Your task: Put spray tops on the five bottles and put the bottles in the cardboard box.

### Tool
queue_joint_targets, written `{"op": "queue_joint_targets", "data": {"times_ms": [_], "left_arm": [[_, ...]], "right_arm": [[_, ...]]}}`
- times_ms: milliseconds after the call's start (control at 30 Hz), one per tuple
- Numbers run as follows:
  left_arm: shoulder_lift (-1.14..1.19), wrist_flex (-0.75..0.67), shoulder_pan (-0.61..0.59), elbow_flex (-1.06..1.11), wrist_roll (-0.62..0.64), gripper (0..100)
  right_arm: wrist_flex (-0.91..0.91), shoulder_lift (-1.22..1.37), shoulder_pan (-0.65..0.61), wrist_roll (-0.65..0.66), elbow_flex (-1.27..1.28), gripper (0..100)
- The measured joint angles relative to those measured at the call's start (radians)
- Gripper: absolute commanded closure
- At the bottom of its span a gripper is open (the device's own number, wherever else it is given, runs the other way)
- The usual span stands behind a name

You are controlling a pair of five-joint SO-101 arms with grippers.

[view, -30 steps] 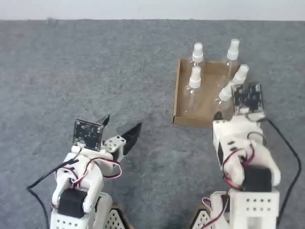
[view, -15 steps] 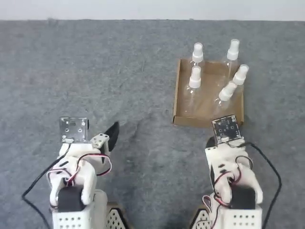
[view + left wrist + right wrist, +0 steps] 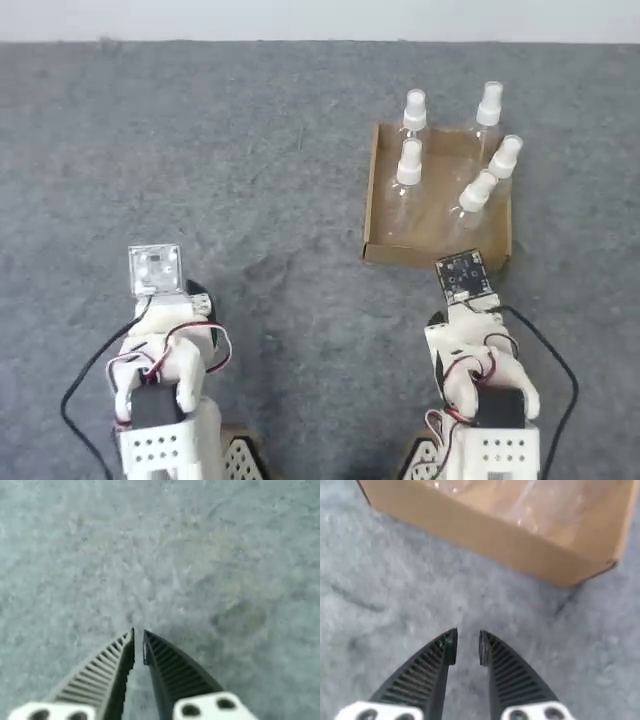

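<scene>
At the tips, the left gripper (image 3: 138, 632) is clenched on nothing and the right gripper (image 3: 467, 637) stands a slit apart, empty. Both have folded back, the right away from the cardboard box (image 3: 372, 190) where five bottles (image 3: 409, 165) sit capped; the task looks done.

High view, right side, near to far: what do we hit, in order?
right arm → cardboard box, near wall first → the five bottles with spray tops inside the box
</scene>
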Motion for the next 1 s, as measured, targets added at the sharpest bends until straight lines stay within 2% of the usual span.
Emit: {"op": "queue_joint_targets", "data": {"times_ms": [133, 267, 400, 1000], "left_arm": [[0.0, 0.003, 0.0, 0.0, 0.0, 98], [0.0, 0.092, 0.0, 0.0, 0.0, 98], [0.0, 0.158, 0.0, 0.0, 0.0, 98], [0.0, 0.169, 0.0, 0.0, 0.0, 98]], "right_arm": [[0.0, 0.0, 0.0, 0.0, 0.003, 97.8], [0.009, 0.0, 0.0, 0.0, 0.003, 97.8], [0.095, 0.0, 0.0, 0.0, 0.003, 97.8], [0.097, 0.0, 0.0, 0.0, 0.003, 97.7]]}}
